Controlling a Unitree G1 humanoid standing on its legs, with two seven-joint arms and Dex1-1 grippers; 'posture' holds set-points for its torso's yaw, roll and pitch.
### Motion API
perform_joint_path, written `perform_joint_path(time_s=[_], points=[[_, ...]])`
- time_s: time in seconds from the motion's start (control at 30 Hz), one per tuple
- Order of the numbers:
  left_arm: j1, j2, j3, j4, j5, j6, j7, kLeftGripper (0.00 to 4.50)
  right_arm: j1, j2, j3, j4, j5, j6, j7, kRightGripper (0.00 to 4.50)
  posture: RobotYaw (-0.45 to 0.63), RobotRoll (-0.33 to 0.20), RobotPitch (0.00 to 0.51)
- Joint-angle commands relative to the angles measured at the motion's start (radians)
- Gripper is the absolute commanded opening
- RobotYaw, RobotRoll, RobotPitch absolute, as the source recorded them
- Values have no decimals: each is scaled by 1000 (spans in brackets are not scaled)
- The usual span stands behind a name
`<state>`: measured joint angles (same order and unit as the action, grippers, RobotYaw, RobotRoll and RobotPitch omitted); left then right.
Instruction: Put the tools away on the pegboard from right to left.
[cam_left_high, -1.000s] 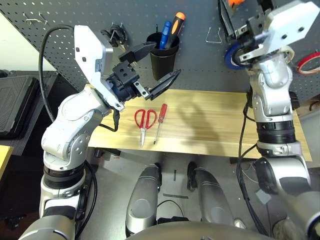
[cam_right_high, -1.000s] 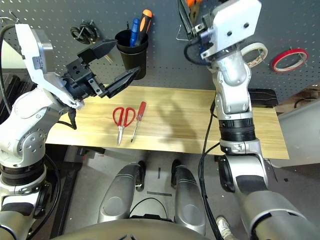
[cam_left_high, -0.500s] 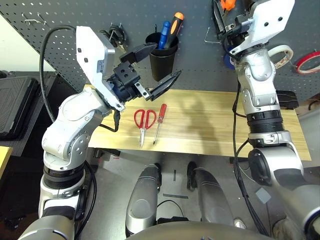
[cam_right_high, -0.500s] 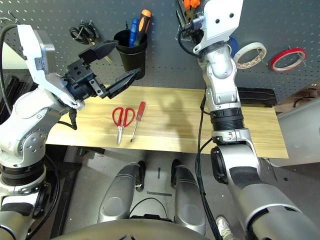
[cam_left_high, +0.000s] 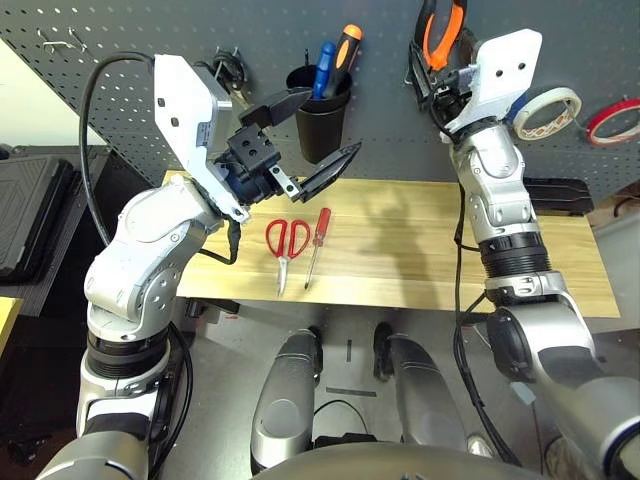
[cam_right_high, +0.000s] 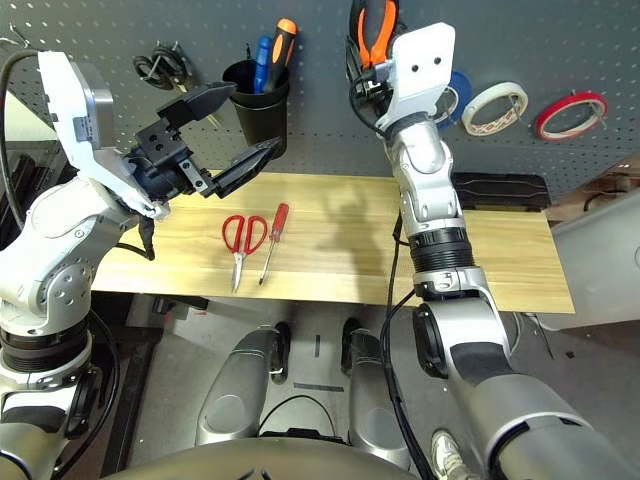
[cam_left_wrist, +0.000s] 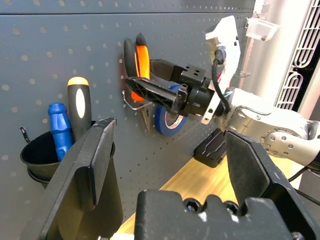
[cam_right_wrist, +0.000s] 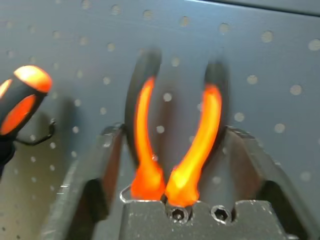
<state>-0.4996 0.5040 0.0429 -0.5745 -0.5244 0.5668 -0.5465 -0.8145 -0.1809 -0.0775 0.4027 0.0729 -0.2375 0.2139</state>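
Right eye view: right gripper (cam_right_high: 362, 85) raised at pliers (cam_right_high: 377, 30), jaws apart.

Pegboard (cam_left_high: 150, 40) – matt grey; table (cam_left_high: 420, 250) – pale wood, smooth.

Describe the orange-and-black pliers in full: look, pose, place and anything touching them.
The pliers have orange handles with black outer grips. They hang on a metal hook on the pegboard, handles spread upward, beside the blue tape roll. The right gripper stands open on either side of the handles; whether its fingers touch them cannot be told.
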Motion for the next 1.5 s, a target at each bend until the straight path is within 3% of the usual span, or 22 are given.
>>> perform_joint_path(time_s=[0.03, 0.2, 0.4, 0.77, 0.97, 1.17, 1.5], points=[[5, 6, -6, -11, 5, -6, -1, 4500, 35, -21, 27, -30, -15, -77, 48, 4486, 262, 0, 236], [12, 6, -4, -6, 10, -10, 0, 4500, 113, -77, 61, -109, -26, -202, 139, 4486, 263, 0, 238], [57, 21, -16, 12, 41, 14, 14, 4500, 298, -185, 107, -224, 13, -299, 310, 4486, 262, 0, 239], [203, 3, -113, 134, 171, -5, 49, 4500, 513, -298, 151, -286, 33, -78, 465, 4486, 254, 0, 246], [232, -58, -213, 243, 272, -34, 78, 4500, 613, -390, 211, -316, -11, 97, 555, 4486, 251, 0, 258], [196, -157, -272, 407, 351, -68, 113, 4500, 645, -411, 208, -349, -22, 224, 565, 4486, 239, 0, 265], [-30, -335, -269, 955, 469, -139, 207, 4500, 672, -424, 196, -388, -33, 383, 549, 4486, 210, 0, 278]])
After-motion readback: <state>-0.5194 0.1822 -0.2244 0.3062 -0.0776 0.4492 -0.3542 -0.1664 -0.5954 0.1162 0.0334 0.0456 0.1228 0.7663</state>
